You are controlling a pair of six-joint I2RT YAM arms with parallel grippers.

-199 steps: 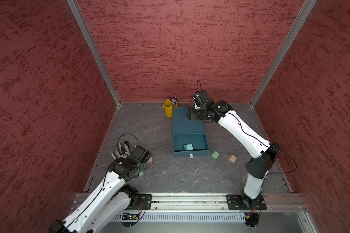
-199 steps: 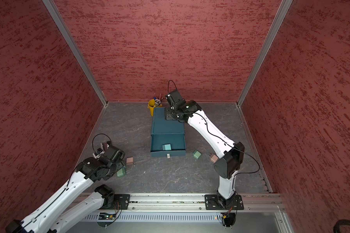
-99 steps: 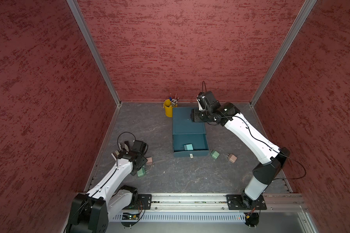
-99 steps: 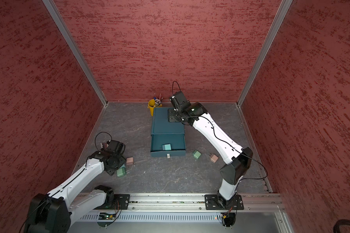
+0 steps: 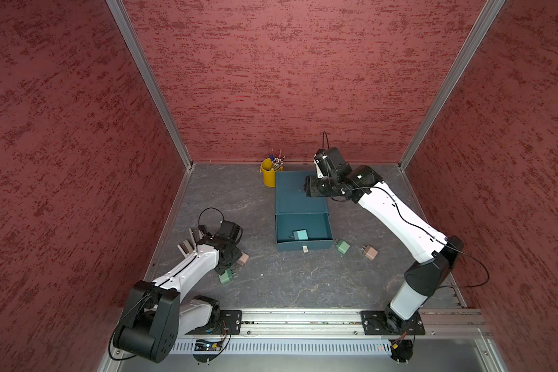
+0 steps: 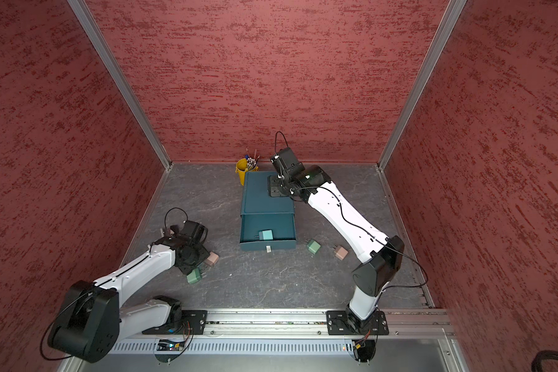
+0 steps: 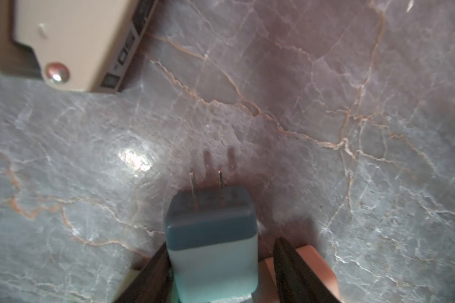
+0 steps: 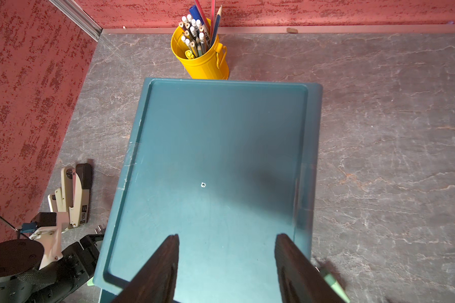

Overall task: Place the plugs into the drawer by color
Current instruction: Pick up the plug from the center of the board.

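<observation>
Near the left wall, low over the table (image 5: 287,283), the left end effector (image 7: 221,242) straddles a light teal-blue plug (image 7: 212,251) whose two metal prongs point away from the wrist. The jaws are partly spread. One finger (image 7: 153,275) lies against the plug's side, while the other finger (image 7: 289,265) stands a sliver off the opposite side, so the pinch is not complete. Just past that finger sits a pinkish beige plug (image 7: 315,265), cut off by the finger and the frame edge. In both top views the wrist hides the jaws and the teal-blue plug. Only the pinkish beige plug (image 5: 244,257) and a mint green plug (image 5: 226,276) show beside the arm, close together.

The right end effector (image 8: 226,262) hangs over the flat top of the drawer (image 8: 221,144), jaws wide apart and empty. Whether its fingertips touch that top cannot be told.

One drawer compartment is pulled out toward the front rail, and a second teal-blue plug (image 5: 300,235) lies inside it. Which of the stacked levels it is cannot be read from above. On the table to the right of it rest a second mint green plug (image 5: 342,247) and a second pinkish beige plug (image 5: 370,252), slightly apart. A yellow pen cup (image 8: 202,63) stands just behind the chest's back left corner. Beige-grey staplers (image 8: 74,194) lie by the left wall. In the left wrist view one of them is only a blurred, cropped corner.
</observation>
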